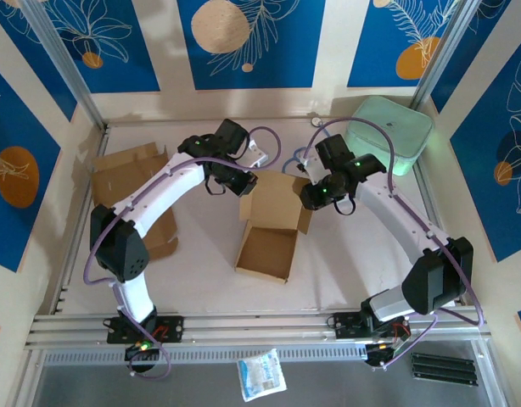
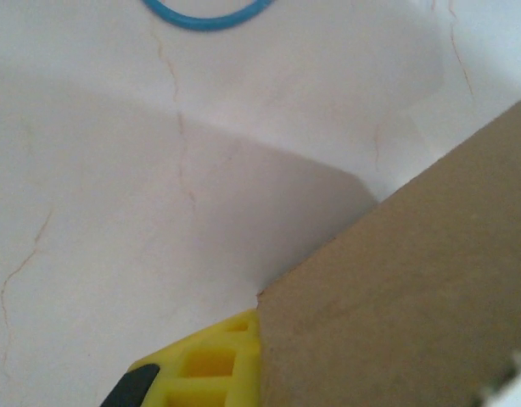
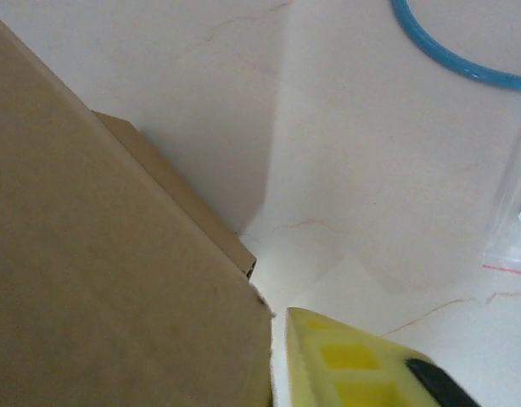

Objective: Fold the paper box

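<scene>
Mid-table, a paper box, open-topped, nothing inside, rear flap raised. Back right, a pale green bin, contents impossible to make out. Left gripper at the box's rear left corner, clamped tight on the flap edge, one yellow finger flush against the cardboard. Right gripper at the box's right side, yellow finger just beside the panel; still closing, not yet gripping. Both arms arched inward. White table, flat cardboard at left, blue leaf-patterned walls.
</scene>
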### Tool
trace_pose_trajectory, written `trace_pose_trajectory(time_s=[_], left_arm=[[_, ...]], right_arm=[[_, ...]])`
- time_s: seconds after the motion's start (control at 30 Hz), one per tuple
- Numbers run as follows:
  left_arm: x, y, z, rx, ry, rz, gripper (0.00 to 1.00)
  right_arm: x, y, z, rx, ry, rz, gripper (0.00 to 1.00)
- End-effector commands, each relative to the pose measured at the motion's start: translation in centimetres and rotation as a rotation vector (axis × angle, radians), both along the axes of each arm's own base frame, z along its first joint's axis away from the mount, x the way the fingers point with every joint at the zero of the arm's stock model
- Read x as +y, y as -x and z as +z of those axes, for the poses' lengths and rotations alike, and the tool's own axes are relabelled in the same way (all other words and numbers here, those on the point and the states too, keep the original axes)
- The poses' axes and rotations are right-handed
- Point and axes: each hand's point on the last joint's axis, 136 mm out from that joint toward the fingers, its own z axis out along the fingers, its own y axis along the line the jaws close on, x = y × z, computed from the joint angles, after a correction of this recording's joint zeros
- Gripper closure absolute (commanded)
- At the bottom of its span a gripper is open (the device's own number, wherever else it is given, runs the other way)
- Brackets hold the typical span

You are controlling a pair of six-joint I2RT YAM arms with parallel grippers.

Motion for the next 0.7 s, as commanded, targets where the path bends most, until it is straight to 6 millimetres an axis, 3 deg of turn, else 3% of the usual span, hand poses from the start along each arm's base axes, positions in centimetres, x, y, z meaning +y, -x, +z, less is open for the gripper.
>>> trace_pose_trajectory(time_s=[0.0, 0.23, 0.33, 0.47, 0.67], left_arm=[[0.1, -1.3, 1.7, -0.071, 0.028, 0.115, 1.0], [0.0, -4.2, 3.2, -0.15, 0.1, 0.366, 1.0], [0.5, -5.7, 3.7, -0.205, 0.112, 0.472, 1.0], [0.5, -7.7, 4.3, -0.273, 0.146, 0.563, 1.0], [0.1, -9.2, 4.3, -0.334, 0.2, 0.647, 1.0]], right_arm=[[-0.5, -1.2, 0.9, -0.015, 0.017, -0.117, 0.79], [-0.4, -4.5, 2.1, -0.031, -0.076, -0.404, 0.8], [-0.1, -6.5, 3.0, -0.093, -0.131, -0.493, 0.9], [-0.3, -9.4, 4.0, -0.173, -0.169, -0.608, 0.9], [-1.1, -11.3, 3.3, -0.213, -0.145, -0.774, 0.98]])
